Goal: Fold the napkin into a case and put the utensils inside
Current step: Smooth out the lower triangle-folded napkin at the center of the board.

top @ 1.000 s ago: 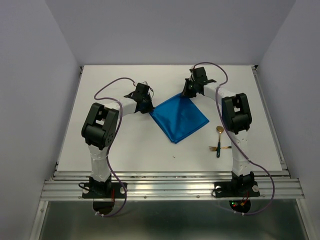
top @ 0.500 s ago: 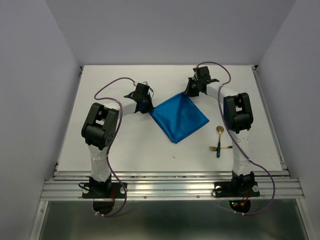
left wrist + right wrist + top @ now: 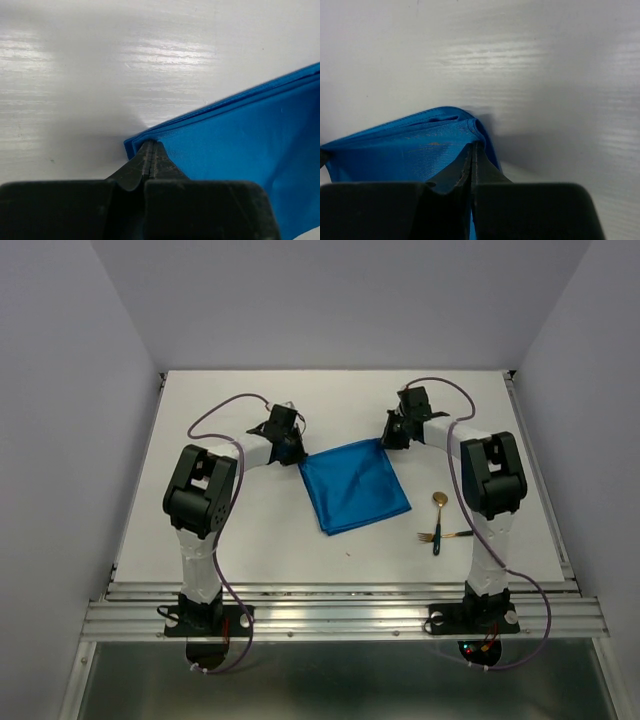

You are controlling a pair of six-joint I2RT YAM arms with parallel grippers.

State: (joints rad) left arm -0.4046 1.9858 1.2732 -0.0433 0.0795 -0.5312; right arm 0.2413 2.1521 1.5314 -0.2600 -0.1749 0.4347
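Halfway at best. Pinching the royal-blue napkin point(image 3: 353, 486) by its two far corners, left gripper point(image 3: 290, 448) clamped on the left one, right gripper point(image 3: 392, 432) on the right. Folded into a layered rectangle mid-table point(image 3: 200, 530), not yet narrow enough to pocket cutlery. Leaves more folding, then loading the spoon point(image 3: 438, 520) and fork point(image 3: 430, 537), crossed near-right, well apart from the cloth.

The white bench point(image 3: 250, 530) carries the folded blue napkin point(image 3: 352, 485) near its middle and, to the right, the spoon point(image 3: 438, 512) crossing the fork point(image 3: 440, 536).
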